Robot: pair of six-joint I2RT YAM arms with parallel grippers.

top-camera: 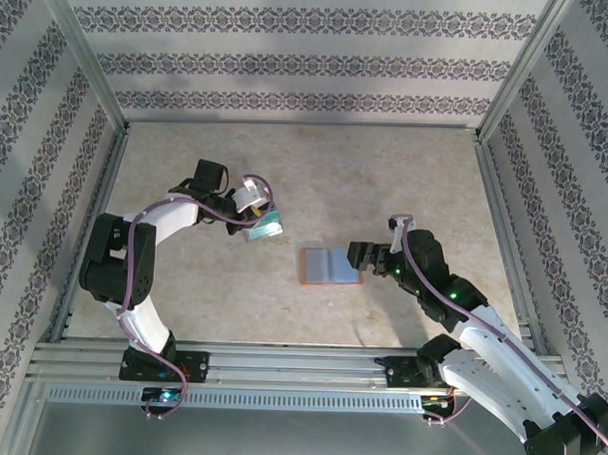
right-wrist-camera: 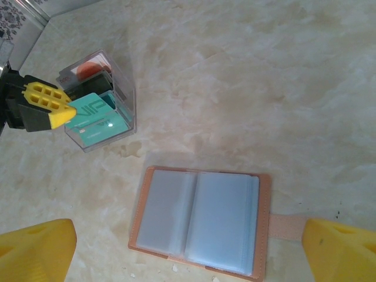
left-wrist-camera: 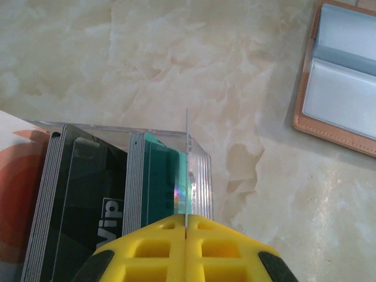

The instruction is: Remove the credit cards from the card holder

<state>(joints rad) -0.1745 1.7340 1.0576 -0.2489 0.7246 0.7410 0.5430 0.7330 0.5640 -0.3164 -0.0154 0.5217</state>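
The table [top-camera: 316,168] carries the holder [top-camera: 330,265], which lies open and flat at centre with its grey-blue lining up. To its left stands a clear box [right-wrist-camera: 126,103] of stacked cards [left-wrist-camera: 88,194]. The right gripper [top-camera: 361,257] is fully spread and empty, at the holder's right edge. The left gripper [left-wrist-camera: 185,226] is clamped on one card [left-wrist-camera: 186,135], held edge-on over the box.

Card holder [right-wrist-camera: 200,220] open flat, grey-blue lining up, credit cards [left-wrist-camera: 82,194] stacked in clear box [right-wrist-camera: 128,106]
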